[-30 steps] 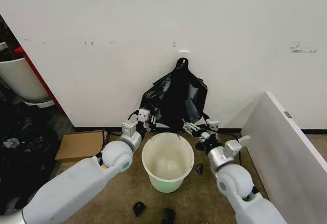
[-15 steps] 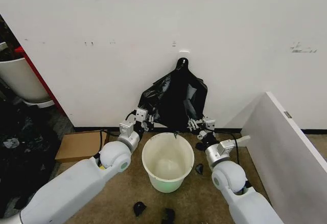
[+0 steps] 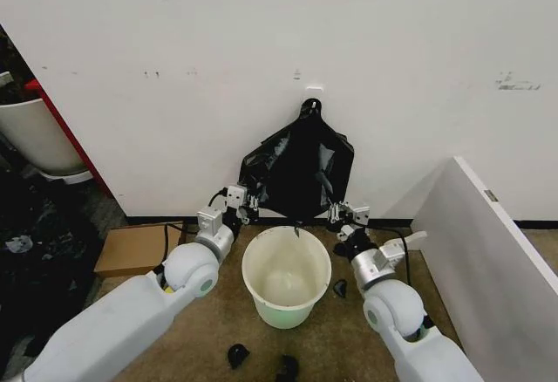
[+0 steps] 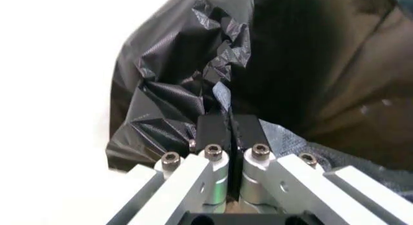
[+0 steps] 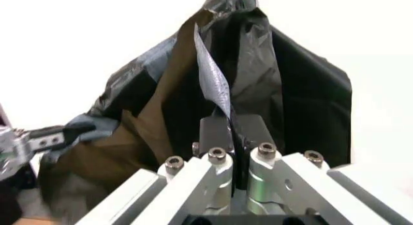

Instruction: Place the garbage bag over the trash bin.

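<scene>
Hanging garbage bag (image 3: 301, 168) pinched between both pincers (image 4: 229, 130) (image 5: 231, 130) above trash bin (image 3: 286, 275).

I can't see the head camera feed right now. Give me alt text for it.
Both grippers pinch the lower edge of the garbage bag, which hangs from a wall hook just behind the trash bin: left gripper at its left corner, right gripper at its right. The white bin stands open on the brown floor between the arms.

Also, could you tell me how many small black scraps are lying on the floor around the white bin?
3: one right of the trash bin at, two in front of it at and. The arms could hide others.
</scene>
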Controlling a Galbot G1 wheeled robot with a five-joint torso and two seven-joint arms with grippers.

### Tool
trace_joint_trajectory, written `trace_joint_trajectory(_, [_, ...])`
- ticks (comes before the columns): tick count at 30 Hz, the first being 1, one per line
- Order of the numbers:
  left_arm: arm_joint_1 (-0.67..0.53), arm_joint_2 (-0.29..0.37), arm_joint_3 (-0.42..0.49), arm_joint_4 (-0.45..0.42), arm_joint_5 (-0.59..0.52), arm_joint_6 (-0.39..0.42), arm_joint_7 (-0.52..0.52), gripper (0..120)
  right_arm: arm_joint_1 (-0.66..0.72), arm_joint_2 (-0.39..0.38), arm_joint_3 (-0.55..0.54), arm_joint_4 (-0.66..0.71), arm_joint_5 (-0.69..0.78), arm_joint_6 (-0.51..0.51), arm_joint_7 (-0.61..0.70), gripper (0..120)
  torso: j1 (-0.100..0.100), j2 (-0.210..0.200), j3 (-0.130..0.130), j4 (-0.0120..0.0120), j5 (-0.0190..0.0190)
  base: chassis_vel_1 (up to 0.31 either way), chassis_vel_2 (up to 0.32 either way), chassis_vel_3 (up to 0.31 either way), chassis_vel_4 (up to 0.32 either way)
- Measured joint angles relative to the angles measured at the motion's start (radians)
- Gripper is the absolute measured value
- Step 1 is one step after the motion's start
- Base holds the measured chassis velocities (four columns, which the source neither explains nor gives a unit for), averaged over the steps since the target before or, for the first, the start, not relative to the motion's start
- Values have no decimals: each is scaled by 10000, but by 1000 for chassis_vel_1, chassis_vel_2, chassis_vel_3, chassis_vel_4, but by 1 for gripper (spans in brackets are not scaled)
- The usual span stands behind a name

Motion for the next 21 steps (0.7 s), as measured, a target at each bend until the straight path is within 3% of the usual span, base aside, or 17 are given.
trace_joint_trajectory(4, [439,359,-520,-583,-34,23,24,0,-534,-150,137,720,228,-109,-12,0,0,0,0,0,1,0,0,0,0])
trace_joint_trajectory(11, [2318,1014,-2238,-2364,-47,157,158,0,-1545,-348,369,2663,829,-417,-15,0,-1,1,-1,0,0,0,0,0,0])
trace_joint_trajectory(16, [3235,1295,-2648,-3240,101,166,190,0,-2202,-372,503,3551,1059,-561,-23,0,-2,1,-1,4,1,0,0,0,0])
trace_joint_trajectory(21, [3409,1126,-2617,-3435,191,160,202,0,-2833,-247,760,3878,1006,-524,-62,0,-2,1,0,-2,0,0,0,0,0])
